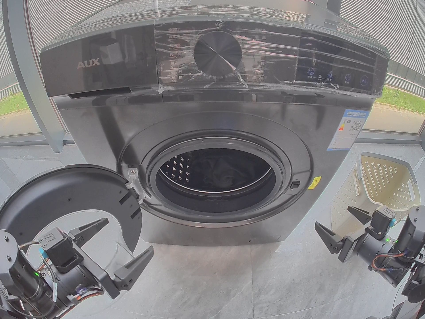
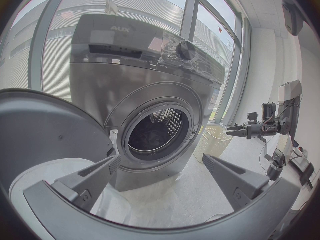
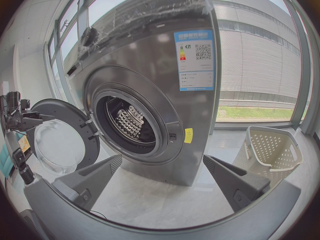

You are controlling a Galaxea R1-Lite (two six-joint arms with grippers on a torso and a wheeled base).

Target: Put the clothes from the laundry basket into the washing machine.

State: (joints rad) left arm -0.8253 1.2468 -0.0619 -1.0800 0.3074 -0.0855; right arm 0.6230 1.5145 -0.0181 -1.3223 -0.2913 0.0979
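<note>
A: Washer checked?
B: Door found swung open at its left; dark clothes seen inside it
A: Basket?
B: Stood just beside the washer's right side
A: Claws?
B: Left gripper held wide open, nothing gripped, before the washer's door; right gripper likewise spread, nothing held, off the washer's right front corner

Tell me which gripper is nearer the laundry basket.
The right gripper, open just beside the cream laundry basket; the left gripper hangs open by the open door of the washing machine.
</note>
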